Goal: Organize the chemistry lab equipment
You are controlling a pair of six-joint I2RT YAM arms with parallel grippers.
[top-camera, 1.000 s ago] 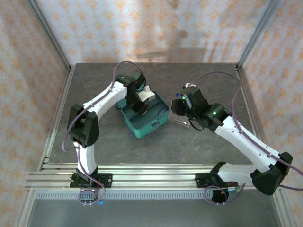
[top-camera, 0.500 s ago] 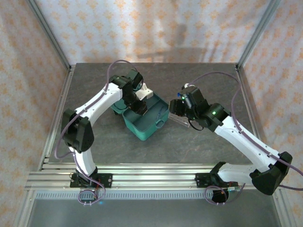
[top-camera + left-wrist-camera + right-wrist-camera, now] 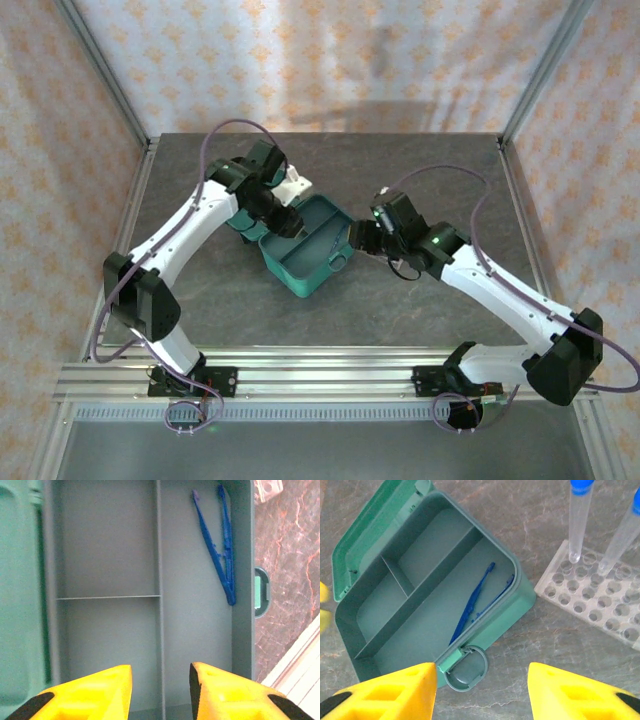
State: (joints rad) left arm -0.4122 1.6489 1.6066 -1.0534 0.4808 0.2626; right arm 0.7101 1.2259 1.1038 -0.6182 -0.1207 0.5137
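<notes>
Parts of several things are cut off or hard to read. In the right wrist view the rack [image 3: 600, 605] runs out past the right edge. Two tubes stand in it: the first test tube [image 3: 580, 520] loses the top of its blue cap at the upper edge, and the second test tube [image 3: 620, 535] shows only a corner of its cap. In the left wrist view a small clear object [image 3: 267, 487] sits on the table [image 3: 545, 670] beyond the box corner, mostly out of frame, and I cannot tell what it is. The tweezers [image 3: 474, 600] lie inside the open box [image 3: 505, 622], in its long compartment, close along the wall on the latch side and apart from both grippers. They are thin blue plastic, two arms joined at one end. The box is matte teal plastic with rounded corners. Thin dividers [image 3: 157, 555] make one long compartment and two shorter ones. Its lid [image 3: 375, 525] stands open on the hinge side, and a rounded latch [image 3: 465, 667] hangs out from the front wall. The rack is clear plastic with rows of round holes, and the tubes are slim, clear and round-bottomed. The table is dark grey, like stone with pale veins. The left gripper [image 3: 160, 672] is over the inside of the box, with its yellow fingers a little apart and nothing between them. The right gripper [image 3: 481, 667] is over the table beside the latch, with its fingers wide apart, holding nothing.
</notes>
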